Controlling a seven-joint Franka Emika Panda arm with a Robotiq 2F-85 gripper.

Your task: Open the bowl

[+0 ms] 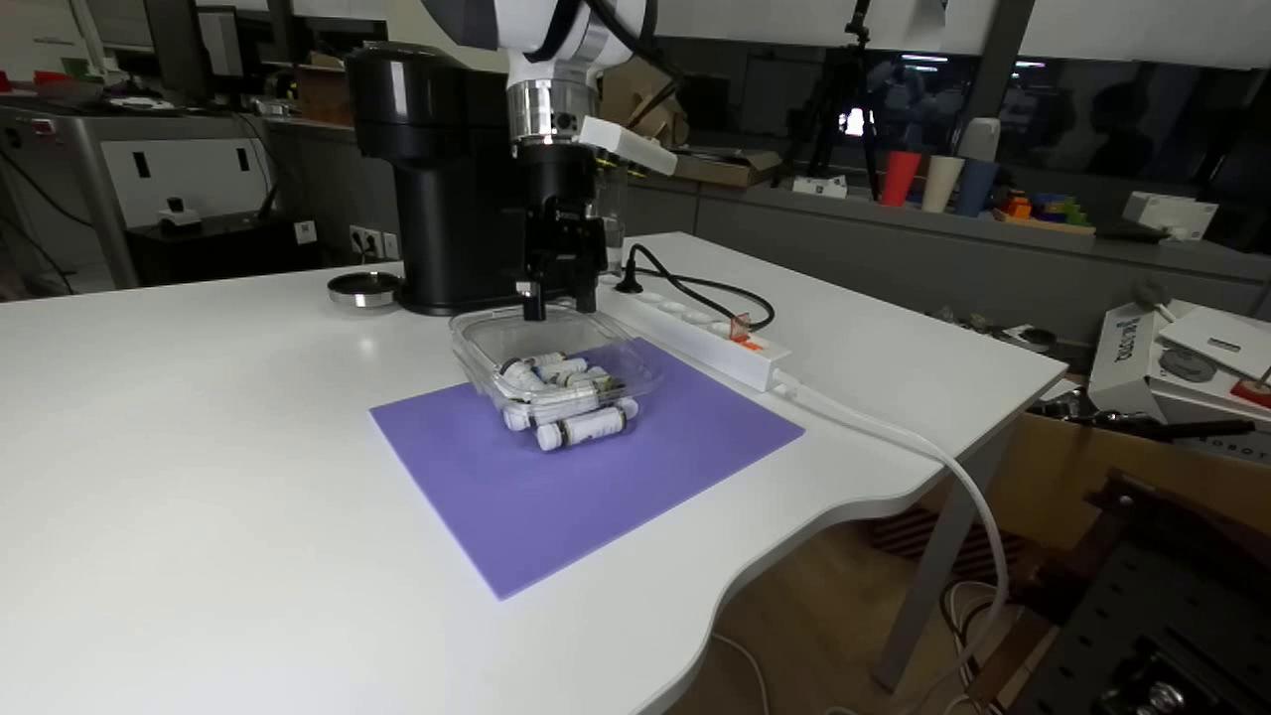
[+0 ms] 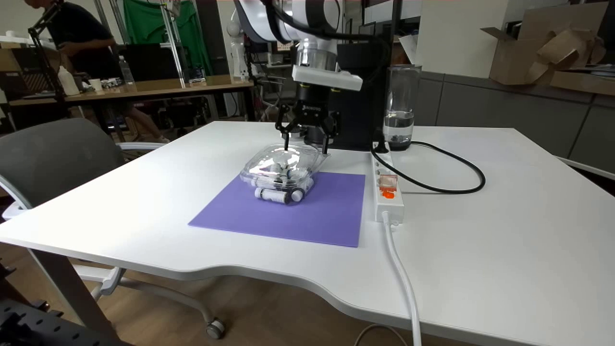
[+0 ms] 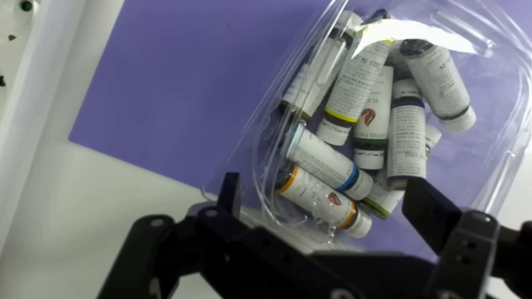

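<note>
The bowl (image 1: 477,348) is a clear plastic container holding several small white-labelled bottles (image 1: 586,427), on the purple mat. It also shows in an exterior view (image 2: 249,179) and the wrist view (image 3: 270,203). A clear, shiny lid (image 2: 283,156) covers the bottles; its seam is hard to make out. My gripper (image 1: 560,306) points down over the bowl's edge nearest the black machine. It is open and empty, with its fingers wide apart in an exterior view (image 2: 306,147) and in the wrist view (image 3: 323,187). I cannot tell whether a fingertip touches the plastic.
The purple mat (image 1: 556,526) lies on the white table. A white power strip (image 1: 685,338) with a black cable (image 2: 447,191) runs beside it. A tall black machine (image 1: 447,209) stands behind the gripper. A round metal dish (image 1: 364,289) and a glass jar (image 2: 399,115) stand near it.
</note>
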